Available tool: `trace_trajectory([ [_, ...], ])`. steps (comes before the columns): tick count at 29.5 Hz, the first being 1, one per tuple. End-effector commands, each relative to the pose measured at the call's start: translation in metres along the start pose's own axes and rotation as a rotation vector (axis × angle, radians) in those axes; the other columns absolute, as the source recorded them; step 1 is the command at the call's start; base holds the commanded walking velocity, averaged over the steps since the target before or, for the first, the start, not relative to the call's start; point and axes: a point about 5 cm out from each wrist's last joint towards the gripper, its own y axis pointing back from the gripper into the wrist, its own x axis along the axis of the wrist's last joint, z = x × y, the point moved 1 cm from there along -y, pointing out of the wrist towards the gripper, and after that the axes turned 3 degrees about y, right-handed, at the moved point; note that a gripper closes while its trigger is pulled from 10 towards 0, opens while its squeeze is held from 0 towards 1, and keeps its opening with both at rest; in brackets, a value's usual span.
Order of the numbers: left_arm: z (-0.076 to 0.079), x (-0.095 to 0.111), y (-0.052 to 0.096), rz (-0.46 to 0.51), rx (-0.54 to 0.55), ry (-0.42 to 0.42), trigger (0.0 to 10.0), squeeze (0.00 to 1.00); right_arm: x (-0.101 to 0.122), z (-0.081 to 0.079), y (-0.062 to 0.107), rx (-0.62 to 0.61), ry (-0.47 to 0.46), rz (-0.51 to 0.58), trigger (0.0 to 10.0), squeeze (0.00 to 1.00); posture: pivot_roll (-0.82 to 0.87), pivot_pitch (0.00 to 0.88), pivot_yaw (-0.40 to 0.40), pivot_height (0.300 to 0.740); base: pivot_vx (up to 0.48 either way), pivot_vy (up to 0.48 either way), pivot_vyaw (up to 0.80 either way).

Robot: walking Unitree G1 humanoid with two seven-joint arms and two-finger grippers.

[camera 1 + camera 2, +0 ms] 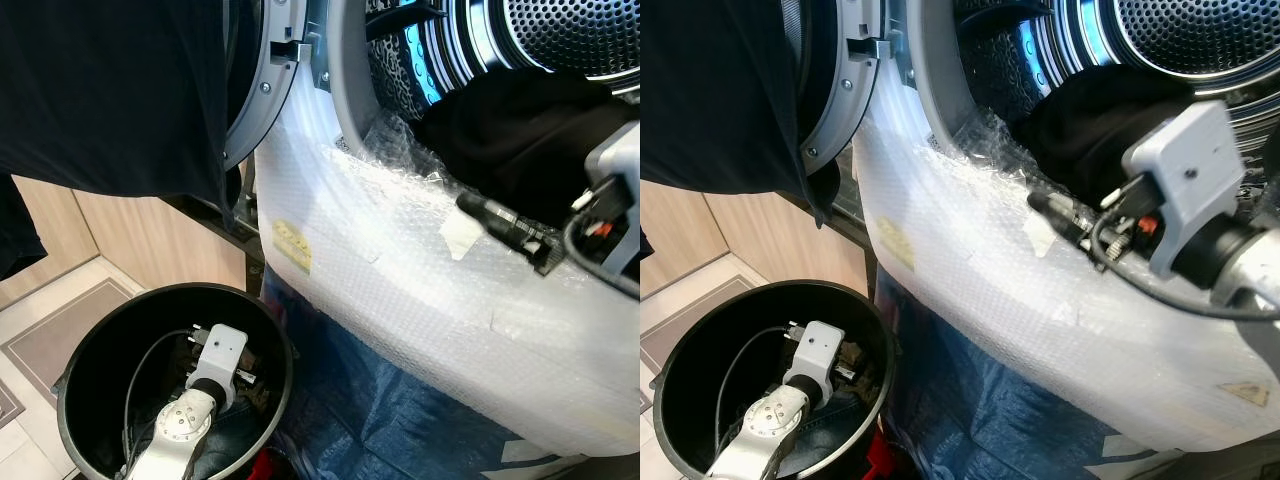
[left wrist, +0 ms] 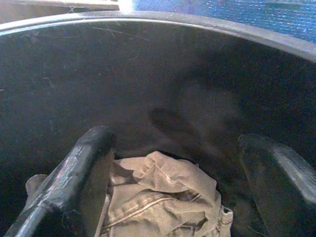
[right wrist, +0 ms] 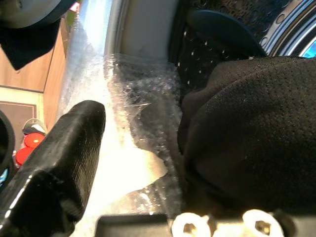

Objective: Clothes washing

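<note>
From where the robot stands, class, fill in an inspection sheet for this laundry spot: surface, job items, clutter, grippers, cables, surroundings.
Surface: washing machine front wrapped in bubble wrap.
Job's things: black garment lying in the drum opening; beige garment at the bottom of the black bin.
Clutter: blue plastic sheet under the machine.
Grippers: left gripper open inside the bin above the beige garment; right gripper at the drum's lip by the black garment.
Cables: black cable looping at the right wrist.
Surroundings: dark cloth hanging over the open door; wooden panels.

my silver left arm [image 1: 180, 425] ends in a white box-shaped wrist housing [image 1: 222, 352] trailing black cables [image 1: 150, 360]; the right wrist housing [image 1: 1188, 175] is grey, with long black fingers [image 1: 505, 228].
</note>
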Motion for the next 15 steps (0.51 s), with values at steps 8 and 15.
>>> trace_trajectory([
  [8,0.003,0.002,-0.003,-0.003,-0.013,-0.01,10.0,0.0,0.019,-0.001,-0.028,-0.01,-0.026,0.151,10.0,0.0,0.05,0.076,-0.106,0.74,0.0,0.0,0.0],
  [15,0.003,0.004,-0.006,0.004,-0.016,-0.014,10.0,0.0,0.031,0.047,-0.081,-0.456,-0.053,0.114,10.0,0.0,0.07,0.04,-0.099,0.74,0.0,0.0,0.0],
])
